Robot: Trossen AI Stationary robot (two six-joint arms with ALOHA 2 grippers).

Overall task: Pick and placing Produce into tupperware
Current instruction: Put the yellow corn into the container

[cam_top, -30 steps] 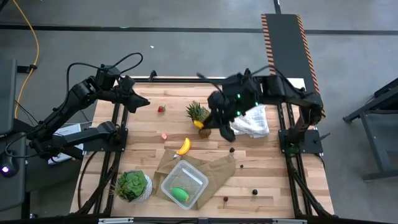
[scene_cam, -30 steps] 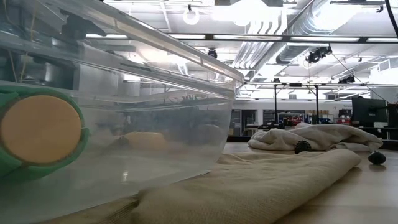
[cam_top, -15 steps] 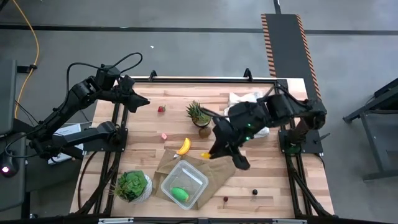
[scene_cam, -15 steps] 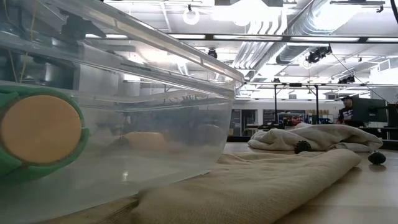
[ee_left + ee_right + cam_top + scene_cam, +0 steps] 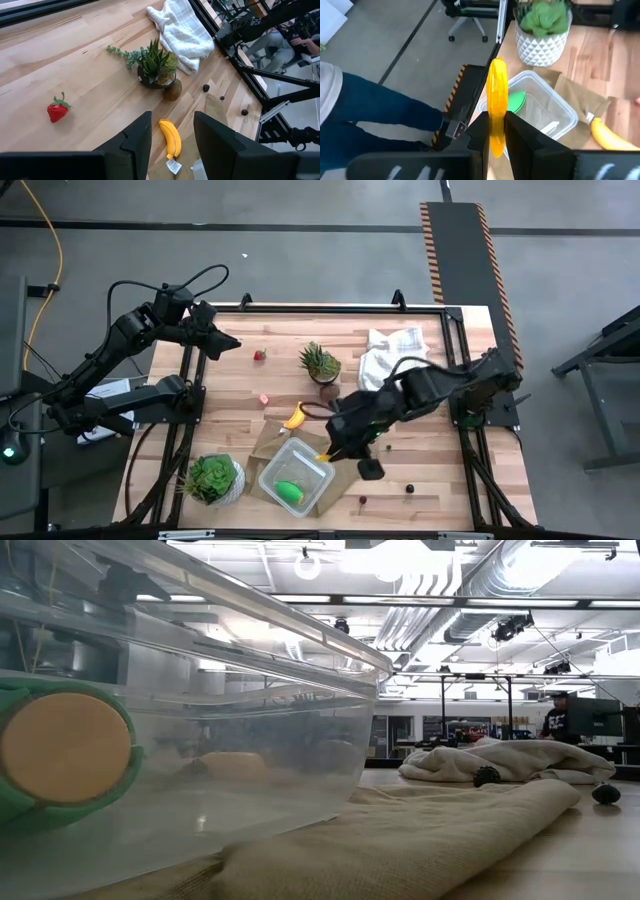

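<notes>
Overhead, right gripper (image 5: 492,131) (closed) pinches yellow-orange piece (image 5: 496,102).

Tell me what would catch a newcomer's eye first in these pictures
The right gripper stands out, pinching a yellow-orange piece just above the far-right rim of the tupperware, which sits on a brown bag and already holds a green oval. A banana lies just beyond the bag, and a strawberry sits farther back near the left gripper, which waits raised at the table's far left.
</notes>
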